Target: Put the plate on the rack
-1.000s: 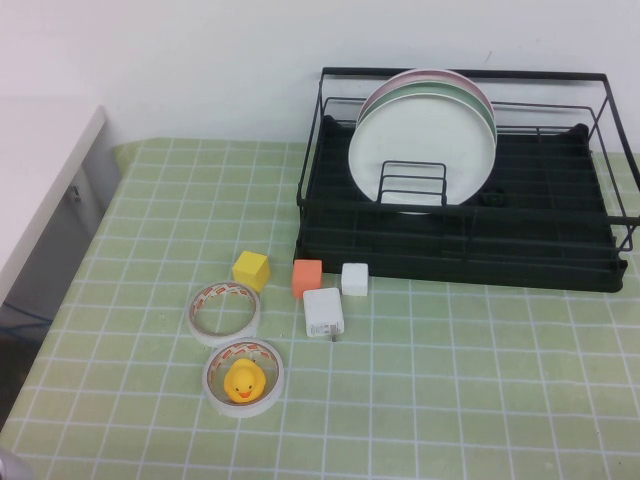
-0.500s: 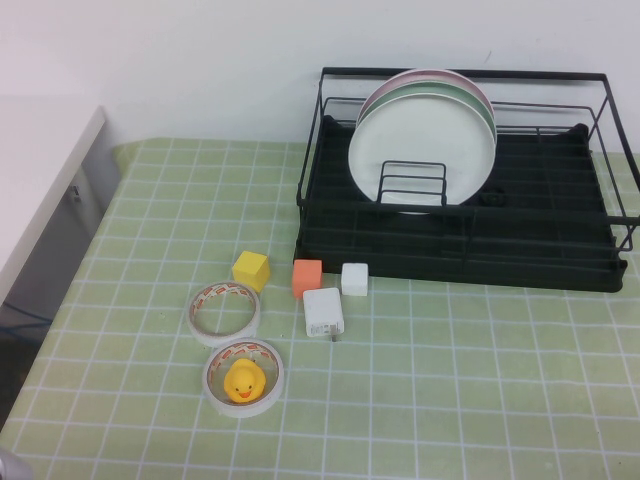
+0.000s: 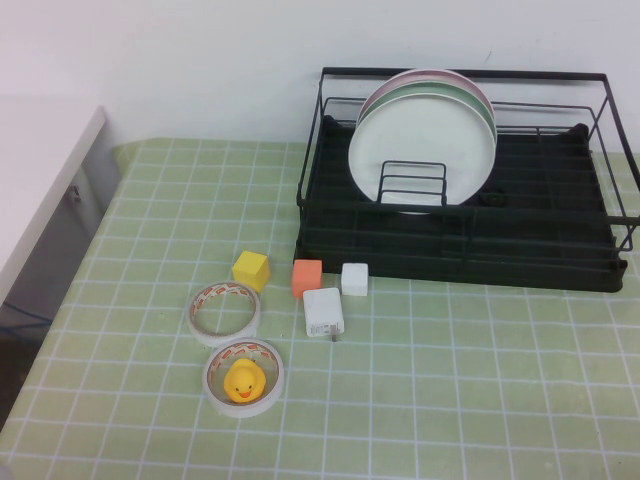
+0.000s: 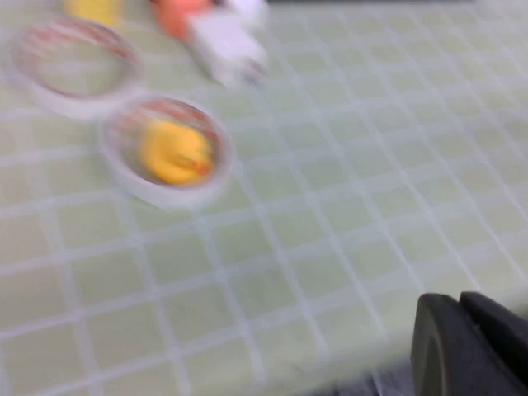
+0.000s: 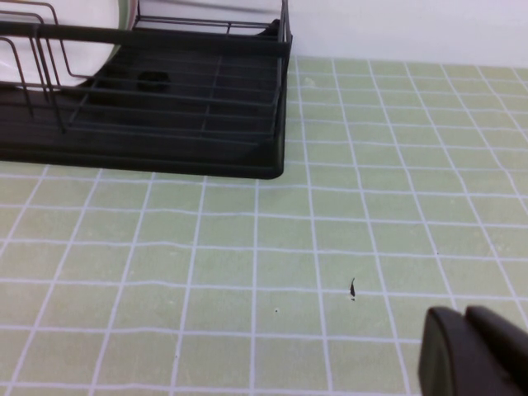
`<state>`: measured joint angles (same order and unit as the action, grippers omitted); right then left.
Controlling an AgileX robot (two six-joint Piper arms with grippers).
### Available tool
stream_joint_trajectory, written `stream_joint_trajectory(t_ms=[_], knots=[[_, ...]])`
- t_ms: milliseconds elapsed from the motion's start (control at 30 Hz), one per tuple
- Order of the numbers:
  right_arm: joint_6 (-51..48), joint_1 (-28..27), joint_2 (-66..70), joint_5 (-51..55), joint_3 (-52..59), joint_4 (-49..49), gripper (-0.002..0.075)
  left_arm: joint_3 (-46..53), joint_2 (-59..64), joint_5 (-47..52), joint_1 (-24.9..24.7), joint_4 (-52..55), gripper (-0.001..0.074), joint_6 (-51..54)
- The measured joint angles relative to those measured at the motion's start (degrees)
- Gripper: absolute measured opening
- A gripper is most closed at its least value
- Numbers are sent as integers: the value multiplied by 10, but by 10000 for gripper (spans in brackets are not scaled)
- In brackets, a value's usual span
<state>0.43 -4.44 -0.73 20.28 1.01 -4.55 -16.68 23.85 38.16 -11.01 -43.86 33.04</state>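
The white plate (image 3: 420, 150) stands upright in the black wire rack (image 3: 560, 250), leaning against a mint-green plate (image 3: 483, 103) and a pink plate (image 3: 430, 73) behind it. Neither gripper shows in the high view. My left gripper (image 4: 462, 346) is shut and empty above the near table, well short of the duck (image 4: 173, 153). My right gripper (image 5: 466, 351) is shut and empty above bare table, in front of the rack's right end (image 5: 165, 124). An edge of the white plate (image 5: 91, 12) shows in the right wrist view.
On the table left of the rack and in front of its left end are a yellow cube (image 3: 251, 269), an orange cube (image 3: 307, 277), a small white cube (image 3: 354, 278), a white charger (image 3: 323, 312), a tape roll (image 3: 225, 311) and a second roll holding a yellow duck (image 3: 243, 378).
The small grey part of the left arm at the high view's bottom-left corner has almost left the view. Plate and rack have not moved.
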Motion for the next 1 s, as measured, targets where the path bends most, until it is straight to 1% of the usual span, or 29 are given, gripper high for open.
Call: stream_joint_trajectory(t_ms=[33,100,200,267,367,500,633,767,1000], knots=[[0,0,0,0,0,0,11,6,-9,-21,0,14,-1,-16],[-1,0,0,0,0,0,11,19,-37,-72,0,64,-1,-96],[-1,0,0,0,0,0,11,52,-94,-138,0,173,-1,-277],[-1,0,0,0,0,0,11,79,-134,-172,0,257,-1,-374],[-1,0,0,0,0,0,11,127,-197,-214,0,339,-1,-449],[-4,0,0,1,0,0,11,175,-241,-243,0,424,-1,-473],[-4,0,0,1,0,0,11,179,-244,-246,9,473,-1,-481],[-4,0,0,1,0,0,11,179,-244,-229,19,482,-1,-481],[-4,0,0,1,0,0,11,178,-244,-205,69,471,-1,-482]])
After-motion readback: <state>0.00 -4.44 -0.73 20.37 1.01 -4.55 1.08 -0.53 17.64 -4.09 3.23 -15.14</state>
